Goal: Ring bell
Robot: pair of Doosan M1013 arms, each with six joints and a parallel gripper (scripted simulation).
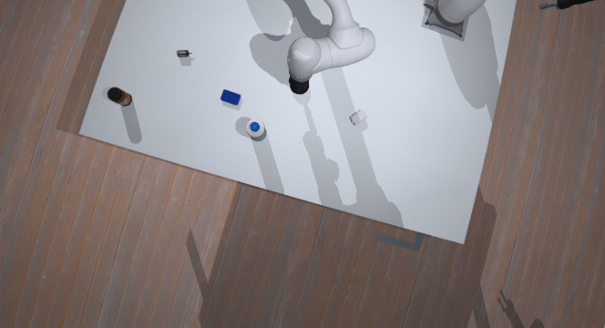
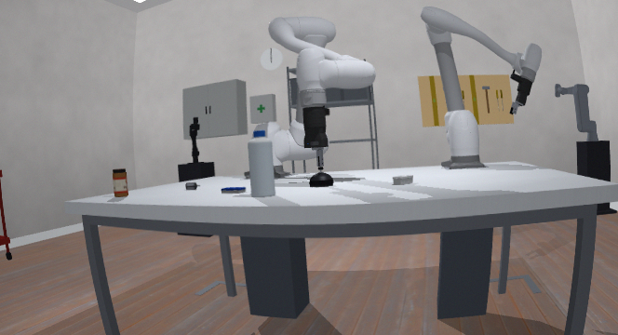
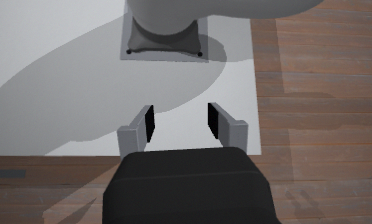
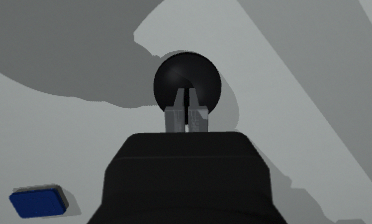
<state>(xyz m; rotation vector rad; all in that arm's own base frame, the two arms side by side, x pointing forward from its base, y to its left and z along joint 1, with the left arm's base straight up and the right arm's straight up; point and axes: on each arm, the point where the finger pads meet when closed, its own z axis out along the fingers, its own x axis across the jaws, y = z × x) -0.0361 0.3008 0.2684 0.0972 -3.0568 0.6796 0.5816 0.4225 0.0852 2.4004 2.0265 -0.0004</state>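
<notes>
The black domed bell (image 2: 321, 180) (image 4: 188, 64) stands upright on the table. My right gripper (image 2: 320, 168) (image 4: 187, 99) is shut, empty and points straight down over the middle of the bell. Its fingertips are at the small button on top, touching it or just above it; I cannot tell which, nor how far the button is down. In the top view the arm's wrist hides the bell. My left gripper (image 1: 541, 1) (image 2: 513, 111) (image 3: 181, 115) is open and empty, high up and far from the bell.
A white bottle with a blue cap (image 1: 255, 134) (image 2: 261, 168) stands near the bell. A blue block (image 1: 230, 97) (image 2: 234, 190) (image 4: 38, 203), a small dark object (image 1: 183, 54) (image 2: 191, 186), a brown jar (image 1: 119, 96) (image 2: 120, 183) and a small whitish block (image 1: 358, 117) (image 2: 402, 180) lie or stand farther around.
</notes>
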